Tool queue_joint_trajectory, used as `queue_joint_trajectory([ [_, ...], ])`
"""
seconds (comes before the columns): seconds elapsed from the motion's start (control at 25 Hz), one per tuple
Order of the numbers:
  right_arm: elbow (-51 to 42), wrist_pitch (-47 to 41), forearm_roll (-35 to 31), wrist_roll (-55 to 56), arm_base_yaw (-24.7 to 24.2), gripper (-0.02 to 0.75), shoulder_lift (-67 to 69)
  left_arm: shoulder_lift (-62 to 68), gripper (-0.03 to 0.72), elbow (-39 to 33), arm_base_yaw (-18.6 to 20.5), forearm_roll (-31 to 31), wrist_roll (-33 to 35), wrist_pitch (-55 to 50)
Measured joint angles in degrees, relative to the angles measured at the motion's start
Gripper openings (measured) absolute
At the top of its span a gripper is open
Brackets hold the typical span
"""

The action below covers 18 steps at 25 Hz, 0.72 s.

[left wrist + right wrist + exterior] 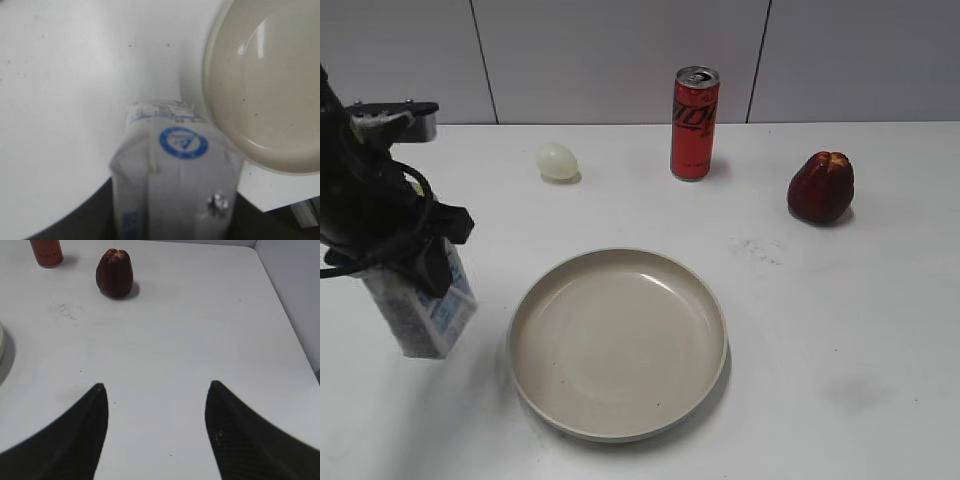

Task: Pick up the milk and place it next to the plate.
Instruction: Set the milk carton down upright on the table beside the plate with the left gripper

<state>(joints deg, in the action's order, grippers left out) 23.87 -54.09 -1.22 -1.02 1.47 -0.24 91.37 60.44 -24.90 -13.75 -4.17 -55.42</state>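
Nearest the exterior camera: large round shallow beige plate with raised rim (618,342), centre front of the white table (840,330). Left of it, the small white milk carton with blue print (423,308), tilted, its upper part hidden inside the left gripper (415,262). Cannot tell whether the carton base touches the table or hangs just above it; a shadow sits close beneath.

Left gripper: closed around the upper carton, holding it. Fingers themselves not clearly separable in the exterior view. Right gripper (157,390): spread wide, nothing between the black fingers, over bare table.

Handling judgement: carton probably light, thin card walls, will dent if squeezed hard, and smooth print may slip. Best hold is across the flat side panels below the gable, moderate force. Tilt suggests it could tip when released unless set down flat.

View differences:
- Left wrist view shows the carton (172,175) close up, with a blue round emblem, and the plate rim (220,127) just beside it, a narrow strip of table between. That gap is clearer from the exterior.
- Exterior view shows the tall red soda can (694,123), a pale egg-shaped object (558,161) and a dark red fruit (821,187) along the back.
- Right wrist view shows the fruit (115,273), the can base (46,252) and a scuffed grey patch on the table.
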Motion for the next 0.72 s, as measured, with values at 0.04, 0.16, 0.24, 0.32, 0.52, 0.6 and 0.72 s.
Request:
queue_joint_trajectory([
  [0.04,0.0,0.0,0.0,0.0,0.0,0.467,0.0,-0.1,0.276,-0.9,0.0,0.0,-0.5,1.6],
  [0.16,0.0,0.0,0.0,0.0,0.0,0.467,0.0,-0.1,0.276,-2.3,-0.1,-0.8,-1.0,6.7],
  [0.24,0.0,0.0,0.0,0.0,0.0,0.467,0.0,0.3,0.276,-2.4,-0.2,-2.1,-1.2,9.9],
  [0.32,0.0,0.0,0.0,0.0,0.0,0.467,0.0,1.0,0.276,-2.4,-0.2,-2.8,-1.4,11.9],
  [0.52,0.0,0.0,0.0,0.0,0.0,0.467,0.0,4.3,0.276,-2.4,-0.2,-3.1,-1.4,12.9],
  [0.6,0.0,0.0,0.0,0.0,0.0,0.467,0.0,5.8,0.276,-2.4,-0.2,-3.1,-1.4,13.2],
  [0.72,0.0,0.0,0.0,0.0,0.0,0.467,0.0,7.6,0.276,-2.4,-0.2,-3.9,-1.4,13.6],
])
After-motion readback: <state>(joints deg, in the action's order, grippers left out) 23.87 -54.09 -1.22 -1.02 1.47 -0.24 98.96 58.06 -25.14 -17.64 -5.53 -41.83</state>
